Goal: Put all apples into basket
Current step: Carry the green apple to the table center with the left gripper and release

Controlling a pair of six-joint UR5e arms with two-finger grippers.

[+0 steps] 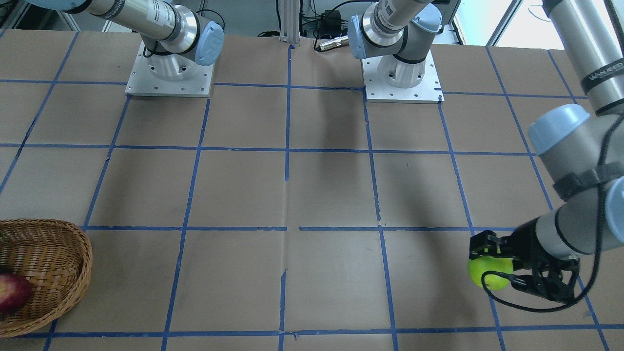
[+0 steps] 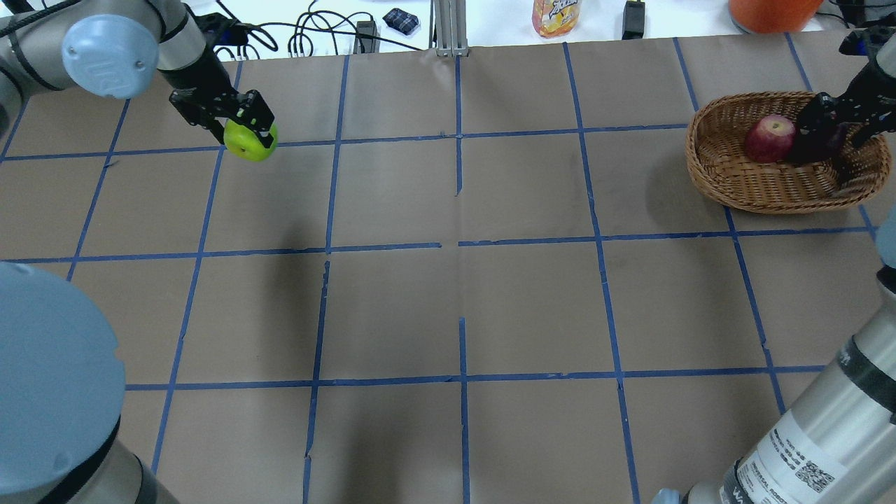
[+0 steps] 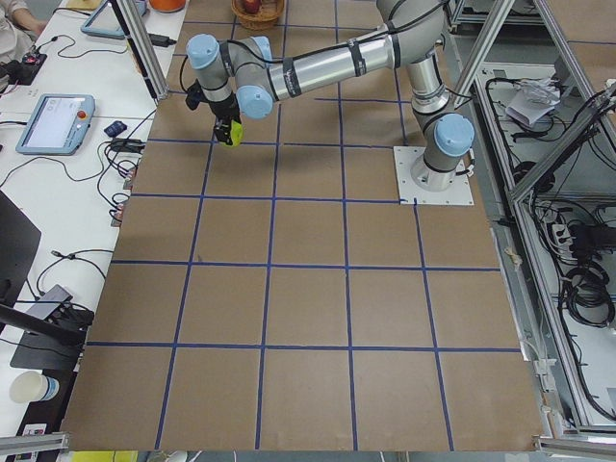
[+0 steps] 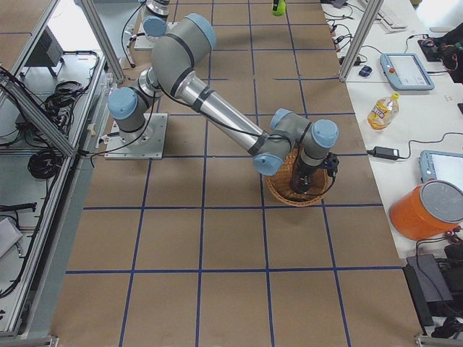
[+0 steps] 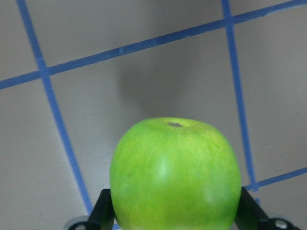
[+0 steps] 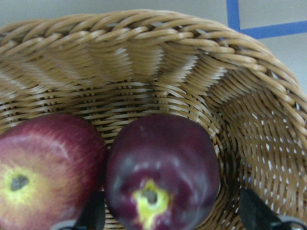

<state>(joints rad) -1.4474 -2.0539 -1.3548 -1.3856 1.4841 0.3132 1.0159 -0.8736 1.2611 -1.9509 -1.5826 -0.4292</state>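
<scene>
My left gripper [image 2: 246, 130] is shut on the bright green apple [image 2: 250, 142] and holds it above the table at the far left; the apple fills the left wrist view [image 5: 175, 175] between both fingers. The wicker basket [image 2: 763, 196] stands at the far right. In it lie the red apple [image 2: 768, 138] and the dark purple apple [image 6: 160, 172], side by side and touching. My right gripper [image 2: 835, 120] is inside the basket, open, astride the purple apple. Its right finger [image 6: 254, 211] stands clear of the apple; the left one is between the two apples.
Beyond the table's far edge are a drink bottle [image 2: 556, 14], an orange bucket [image 2: 770, 10] and cables. The two arm bases [image 1: 170, 73] [image 1: 402, 78] stand on the robot's side. Blue tape lines grid the brown table.
</scene>
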